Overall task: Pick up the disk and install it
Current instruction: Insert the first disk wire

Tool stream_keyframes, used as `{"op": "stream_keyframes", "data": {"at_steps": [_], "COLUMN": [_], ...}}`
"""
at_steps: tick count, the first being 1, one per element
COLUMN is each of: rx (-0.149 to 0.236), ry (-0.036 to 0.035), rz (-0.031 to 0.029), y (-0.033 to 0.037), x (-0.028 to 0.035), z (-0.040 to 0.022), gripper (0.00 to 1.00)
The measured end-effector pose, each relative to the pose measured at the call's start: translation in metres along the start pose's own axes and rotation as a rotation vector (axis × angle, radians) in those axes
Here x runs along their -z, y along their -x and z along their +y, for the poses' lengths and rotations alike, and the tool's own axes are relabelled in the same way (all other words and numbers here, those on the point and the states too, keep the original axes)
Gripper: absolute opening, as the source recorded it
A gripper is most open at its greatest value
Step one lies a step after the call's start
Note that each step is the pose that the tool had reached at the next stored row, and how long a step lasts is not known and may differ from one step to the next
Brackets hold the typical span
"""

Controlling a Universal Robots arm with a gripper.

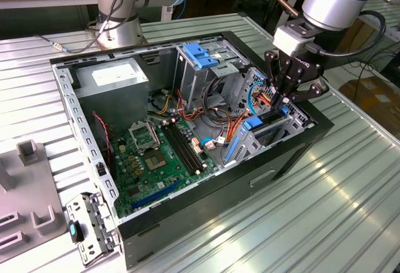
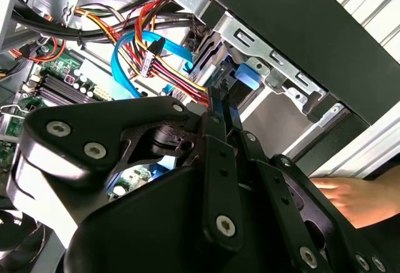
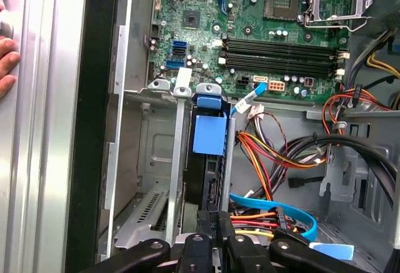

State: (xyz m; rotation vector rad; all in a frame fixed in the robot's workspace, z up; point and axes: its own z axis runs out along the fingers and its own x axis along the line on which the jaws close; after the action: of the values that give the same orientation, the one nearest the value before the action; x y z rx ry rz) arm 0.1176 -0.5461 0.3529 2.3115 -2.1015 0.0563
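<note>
— While we are looking down in the first wrist view, where is the disk [image 3: 209,154] sitting?
— We are seeing it standing on edge in the drive cage [image 3: 145,160] directly ahead of the gripper [image 3: 219,230], its blue rail tab facing the motherboard [image 3: 250,23] beyond.
— And how is the gripper standing?
— Its fingers [image 2: 219,123] are lying close together, almost touching, at the near end of the disk. We are guessing they are pinching its edge, but the contact itself is hidden from us.
— What is lying beside it?
— Coloured cables [image 2: 156,60] are running just beside the fingers, on the open side of the case. A person's hand [image 2: 359,198] is resting beyond the case wall [image 1: 206,217]. In the exterior view the gripper [image 1: 284,98] is hanging over the cage.
</note>
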Motion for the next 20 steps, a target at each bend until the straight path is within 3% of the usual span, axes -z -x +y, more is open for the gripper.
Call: {"op": "stream_keyframes", "data": {"at_steps": [14,17,20], "rx": [-0.001,-0.037,-0.044], "ry": [0.0,0.0018,0.002], "rz": [-0.0001,0.0004,0.0006], "y": [0.0,-0.0001,-0.0005], "x": [0.0,-0.0007,-0.0028], "z": [0.0,0.0,0.0001], "gripper": [0.16,0.16,0.16]}}
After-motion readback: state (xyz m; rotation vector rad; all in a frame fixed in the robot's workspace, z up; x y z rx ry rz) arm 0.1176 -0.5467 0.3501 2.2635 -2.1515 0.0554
